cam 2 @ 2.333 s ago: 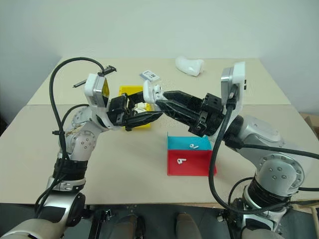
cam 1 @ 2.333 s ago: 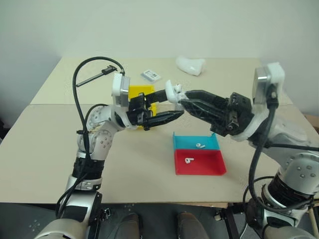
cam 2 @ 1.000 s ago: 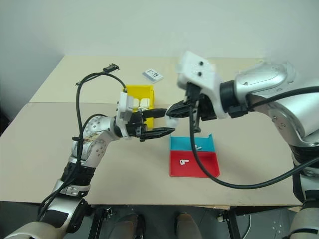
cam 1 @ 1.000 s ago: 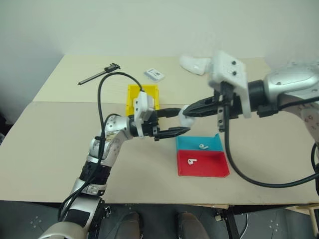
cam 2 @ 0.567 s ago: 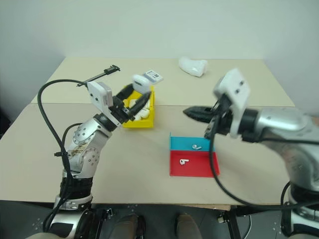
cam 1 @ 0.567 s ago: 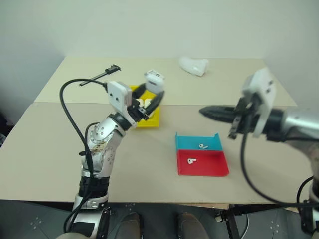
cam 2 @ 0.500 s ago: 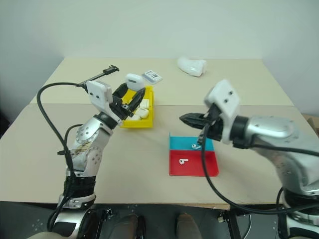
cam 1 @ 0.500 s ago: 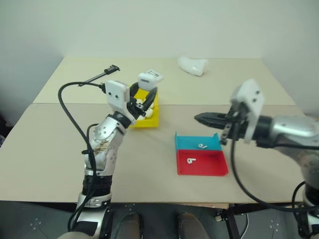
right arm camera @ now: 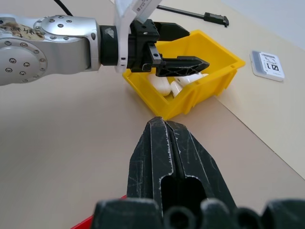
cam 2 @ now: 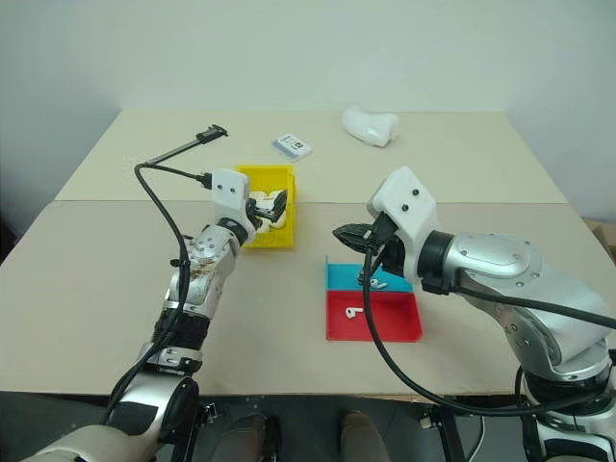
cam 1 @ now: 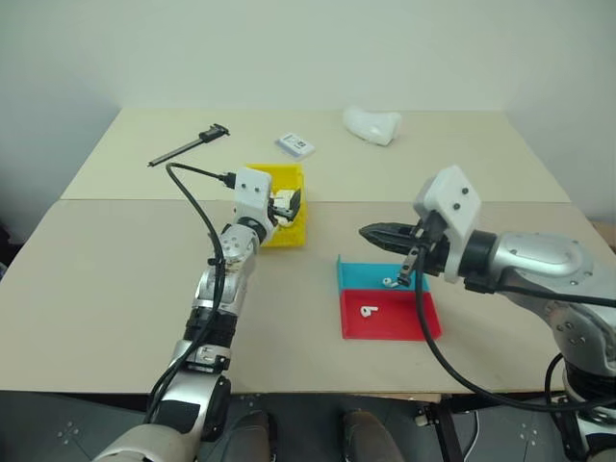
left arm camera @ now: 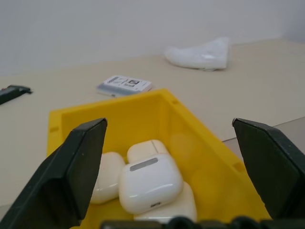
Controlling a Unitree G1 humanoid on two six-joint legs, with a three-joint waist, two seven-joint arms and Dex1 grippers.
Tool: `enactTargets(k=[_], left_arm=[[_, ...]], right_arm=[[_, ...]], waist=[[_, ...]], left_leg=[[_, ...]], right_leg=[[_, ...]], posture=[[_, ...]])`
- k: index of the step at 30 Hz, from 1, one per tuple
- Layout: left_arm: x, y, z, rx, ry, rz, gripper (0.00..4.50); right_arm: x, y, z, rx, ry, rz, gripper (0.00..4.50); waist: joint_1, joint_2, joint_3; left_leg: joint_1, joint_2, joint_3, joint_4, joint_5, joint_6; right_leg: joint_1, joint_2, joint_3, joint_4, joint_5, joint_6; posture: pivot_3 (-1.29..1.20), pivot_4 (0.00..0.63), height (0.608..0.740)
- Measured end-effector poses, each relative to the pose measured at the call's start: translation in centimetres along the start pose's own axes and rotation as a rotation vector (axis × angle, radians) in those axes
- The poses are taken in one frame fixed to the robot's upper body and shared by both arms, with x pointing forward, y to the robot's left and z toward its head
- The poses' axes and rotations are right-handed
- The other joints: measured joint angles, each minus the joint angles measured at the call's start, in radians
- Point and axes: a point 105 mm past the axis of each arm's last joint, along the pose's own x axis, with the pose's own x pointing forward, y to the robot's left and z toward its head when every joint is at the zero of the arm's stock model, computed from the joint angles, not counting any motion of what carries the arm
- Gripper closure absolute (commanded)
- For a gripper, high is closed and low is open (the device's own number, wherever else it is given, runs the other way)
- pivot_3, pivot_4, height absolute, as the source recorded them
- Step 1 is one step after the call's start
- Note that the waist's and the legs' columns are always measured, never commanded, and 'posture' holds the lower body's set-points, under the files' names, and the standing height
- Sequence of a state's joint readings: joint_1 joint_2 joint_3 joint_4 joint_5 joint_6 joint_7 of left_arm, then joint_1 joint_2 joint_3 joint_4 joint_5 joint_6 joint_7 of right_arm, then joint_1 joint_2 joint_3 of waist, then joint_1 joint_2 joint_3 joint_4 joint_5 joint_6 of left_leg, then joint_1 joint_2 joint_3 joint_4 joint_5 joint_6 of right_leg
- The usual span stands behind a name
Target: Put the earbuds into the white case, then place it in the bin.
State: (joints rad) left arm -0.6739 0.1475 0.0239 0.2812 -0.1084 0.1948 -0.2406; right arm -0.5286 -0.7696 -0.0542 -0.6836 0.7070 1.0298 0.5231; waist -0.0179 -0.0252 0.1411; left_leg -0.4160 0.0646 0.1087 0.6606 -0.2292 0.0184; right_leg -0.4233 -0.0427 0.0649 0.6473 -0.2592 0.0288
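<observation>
The left gripper (left arm camera: 167,176) hangs over the near end of the bin (left arm camera: 200,157), jaws spread wide w/ nothing between them. Directly ahead of its fingers (left arm camera: 71,176), inside the yellow tall-walled bin, lies the white case (left arm camera: 150,183): glossy, rounded pebble shape, lid shut, a thin grey strip showing on its upper face. It sits on top of other cases (left arm camera: 107,174) of the same kind, touching them, approx. midway between the two fingertips.

The right gripper (right arm camera: 174,138) has its jaws pressed together, empty. Below and just beside its tip are the teal tray (cam 1: 361,277) and red tray (cam 1: 395,322), set edge to edge. One of the earbuds (cam 1: 389,282) lies in the teal tray, another earbud (cam 1: 366,311) in the red; both tiny, white, round head w/ short stalk.
</observation>
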Motion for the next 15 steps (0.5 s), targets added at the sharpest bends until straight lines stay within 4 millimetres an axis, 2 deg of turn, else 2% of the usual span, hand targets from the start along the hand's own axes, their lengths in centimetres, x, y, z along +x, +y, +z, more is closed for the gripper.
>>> enactTargets(k=[3, 7, 10, 15], left_arm=[[-1.7, 1.6, 0.9, 0.023, -0.017, -0.032, 0.04], [-6.4, 4.1, 3.0, 0.154, 0.01, -0.138, 0.04], [-10.7, 4.0, 4.7, 0.206, 0.024, -0.27, 0.04], [-16.7, 2.4, 5.2, 0.215, 0.122, -0.461, 0.04]], right_arm=[[-0.1, -0.1, -0.7, -0.007, -0.002, -0.019, 4.5], [-0.2, 0.2, -2.0, -0.002, -0.073, -0.053, 4.5], [-0.2, 0.6, -2.6, 0.023, -0.123, -0.032, 4.5], [-0.9, 0.5, -2.8, 0.029, -0.159, 0.017, 4.5]], waist=[[0.0, 0.0, 0.0], [-0.005, 0.0, 0.0], [-0.004, 0.0, 0.0], [0.005, 0.0, 0.0]], left_leg=[[0.001, 0.0, 0.0, 0.0, 0.0, -0.001], [0.001, 0.001, 0.001, -0.001, 0.001, -0.001], [0.002, 0.002, 0.002, 0.0, 0.001, -0.002], [0.007, 0.002, 0.003, -0.001, 0.001, -0.002]], right_leg=[[0.0, 0.0, 0.0, 0.001, 0.0, 0.0], [0.0, 0.0, 0.001, 0.001, 0.0, 0.0], [0.001, -0.001, 0.001, 0.001, 0.0, 0.0], [0.004, -0.001, 0.0, 0.001, 0.0, -0.001]], posture=[[0.0, 0.15, 0.74], [0.0, 0.15, 0.74], [0.0, 0.15, 0.74], [0.0, 0.15, 0.74]])
